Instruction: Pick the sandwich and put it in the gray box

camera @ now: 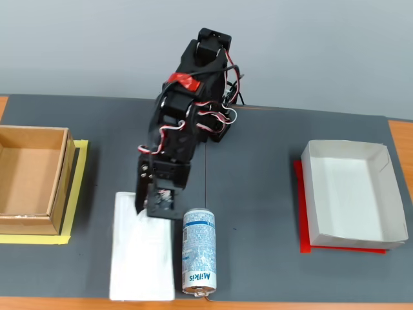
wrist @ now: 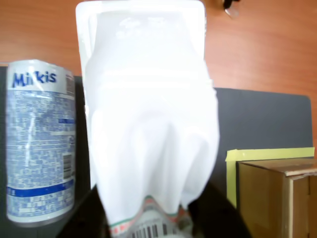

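Note:
The sandwich point(camera: 142, 258), a flat white plastic packet, is held up above the dark mat at the front left in the fixed view. In the wrist view it point(wrist: 148, 124) fills the middle. Its near end, with a printed barcode label, is bunched and creased. My gripper point(camera: 155, 205) reaches down onto the packet's far end and is pinched on it; in the wrist view only dark finger parts show at the bottom on either side of the gripper point(wrist: 148, 220). The gray box point(camera: 310, 187), a pale shallow tray on a red sheet, stands empty at the far right, well away from the gripper.
A blue-white Milkis can point(camera: 199, 252) lies right next to the packet's right side; in the wrist view the can point(wrist: 39, 139) is at the left. A brown cardboard box point(camera: 61, 174) on yellow tape stands at the left; in the wrist view the box point(wrist: 277, 198) is at the lower right.

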Controlling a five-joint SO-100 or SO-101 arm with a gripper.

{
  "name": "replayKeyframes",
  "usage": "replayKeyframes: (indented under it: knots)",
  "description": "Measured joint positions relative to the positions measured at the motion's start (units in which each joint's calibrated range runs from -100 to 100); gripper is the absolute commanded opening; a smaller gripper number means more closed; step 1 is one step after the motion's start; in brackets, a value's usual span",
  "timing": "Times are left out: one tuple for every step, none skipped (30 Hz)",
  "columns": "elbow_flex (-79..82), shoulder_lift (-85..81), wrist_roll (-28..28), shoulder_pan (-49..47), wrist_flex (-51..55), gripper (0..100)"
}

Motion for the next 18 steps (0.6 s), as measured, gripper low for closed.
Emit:
replayKeyframes:
  knots:
    - [0.00, -1.10, -0.10, -0.59, 0.26, 2]
    - [0.00, -2.12, -0.20, -1.18, 0.35, 2]
    - [0.00, -3.14, -0.49, -1.77, 0.35, 2]
    - [0.00, -4.16, -0.73, -2.28, 0.35, 2]
    - [0.00, -5.10, -1.07, -2.80, 0.35, 2]
    - [0.00, -6.03, -1.32, -3.39, 0.35, 2]
    - [0.00, -6.88, -1.61, -4.35, 0.35, 2]
    - [0.00, -7.73, -1.95, -5.31, 0.35, 2]
    - [0.00, -8.58, -2.39, -6.41, 0.35, 2]
    - [0.00, -9.43, -2.78, -7.59, 0.35, 2]
    - [0.00, -10.28, -3.37, -8.92, 0.35, 2]
    - [0.00, -11.13, -3.86, -10.24, 0.35, 2]
    - [0.00, -11.89, -4.54, -11.57, 0.35, 2]
    - [0.00, -12.74, -5.13, -12.82, 0.35, 2]
    - [0.00, -13.51, -5.86, -14.15, 0.35, 2]
    - [0.00, -14.19, -6.54, -15.40, 0.35, 2]
    - [0.00, -14.87, -7.33, -16.73, 0.35, 2]
    - [0.00, -15.55, -8.16, -18.05, 0.35, 2]
